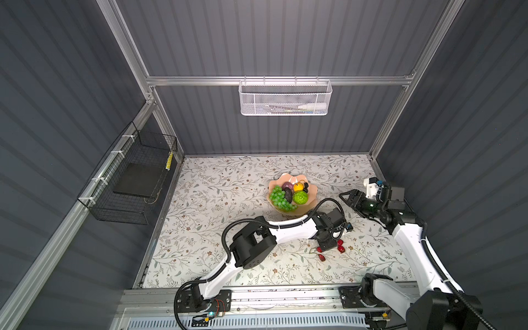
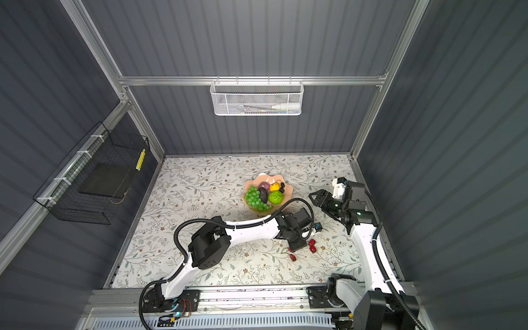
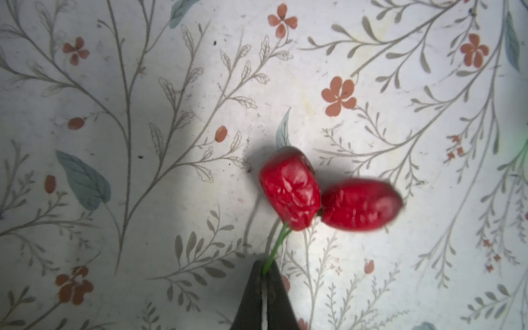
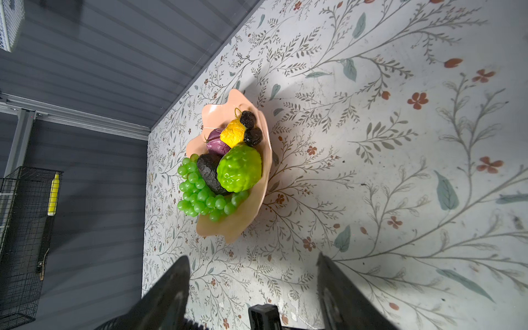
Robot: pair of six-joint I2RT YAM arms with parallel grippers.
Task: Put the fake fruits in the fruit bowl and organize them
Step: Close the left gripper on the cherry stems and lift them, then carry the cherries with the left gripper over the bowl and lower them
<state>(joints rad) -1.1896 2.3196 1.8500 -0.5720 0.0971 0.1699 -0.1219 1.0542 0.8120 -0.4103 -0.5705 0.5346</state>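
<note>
Pinching thin green stem [image 3: 278, 243] of red cherries [image 3: 291, 190] w/ left gripper [image 3: 265, 270], on table [image 3: 114, 85] near fruit bowl [image 1: 285, 179]; light, prob. floppy, stem = best hold. Right gripper [image 4: 253, 257] spread, empty.

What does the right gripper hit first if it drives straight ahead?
Probably the fruit bowl, ahead of the open right gripper with only table between. Pitch unclear; it might touch the table first.
</note>
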